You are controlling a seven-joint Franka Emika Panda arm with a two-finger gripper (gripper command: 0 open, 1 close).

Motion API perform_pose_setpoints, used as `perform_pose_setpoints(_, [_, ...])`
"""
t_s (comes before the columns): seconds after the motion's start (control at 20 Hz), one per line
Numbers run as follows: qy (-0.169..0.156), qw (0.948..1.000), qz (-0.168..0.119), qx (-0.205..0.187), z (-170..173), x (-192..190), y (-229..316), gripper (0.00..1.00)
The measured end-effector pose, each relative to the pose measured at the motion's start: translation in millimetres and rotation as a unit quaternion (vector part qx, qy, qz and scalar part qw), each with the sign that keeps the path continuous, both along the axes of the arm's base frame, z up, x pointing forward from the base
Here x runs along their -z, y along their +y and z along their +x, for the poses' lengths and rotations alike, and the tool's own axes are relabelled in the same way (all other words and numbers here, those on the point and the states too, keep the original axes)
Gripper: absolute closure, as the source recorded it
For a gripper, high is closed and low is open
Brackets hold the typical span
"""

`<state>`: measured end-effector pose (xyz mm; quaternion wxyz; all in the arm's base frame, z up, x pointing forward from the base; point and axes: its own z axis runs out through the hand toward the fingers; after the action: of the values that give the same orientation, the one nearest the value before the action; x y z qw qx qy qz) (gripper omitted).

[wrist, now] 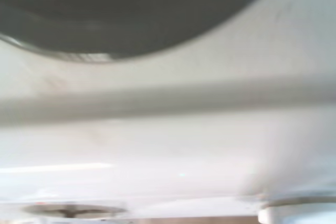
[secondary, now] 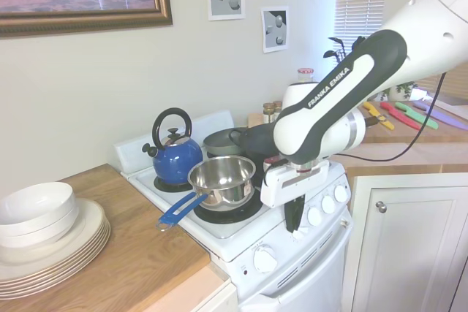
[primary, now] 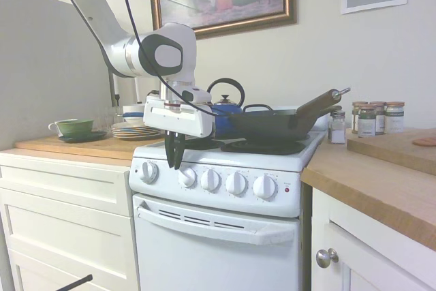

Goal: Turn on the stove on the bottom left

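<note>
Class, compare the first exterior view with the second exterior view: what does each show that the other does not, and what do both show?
Only the first exterior view shows the green cup and saucer and the wooden cutting board. Only the second shows the shiny steel saucepan with blue handle. Both show the white range, the blue kettle and the gripper near the knobs.

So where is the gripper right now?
In the first exterior view the gripper hangs at the range's front edge, above the gap between the two leftmost knobs.
</note>
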<state>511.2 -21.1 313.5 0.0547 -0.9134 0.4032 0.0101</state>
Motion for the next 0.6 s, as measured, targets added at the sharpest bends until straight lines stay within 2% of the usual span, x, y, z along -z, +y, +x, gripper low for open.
perform_pose_setpoints(0.15, [-0.005,1.0,-0.002,-0.001,-4,-10,-1,1.0])
perform_pose_setpoints(0.6, [0.005,0.9993,-0.035,0.012,-6,8,-4,1.0])
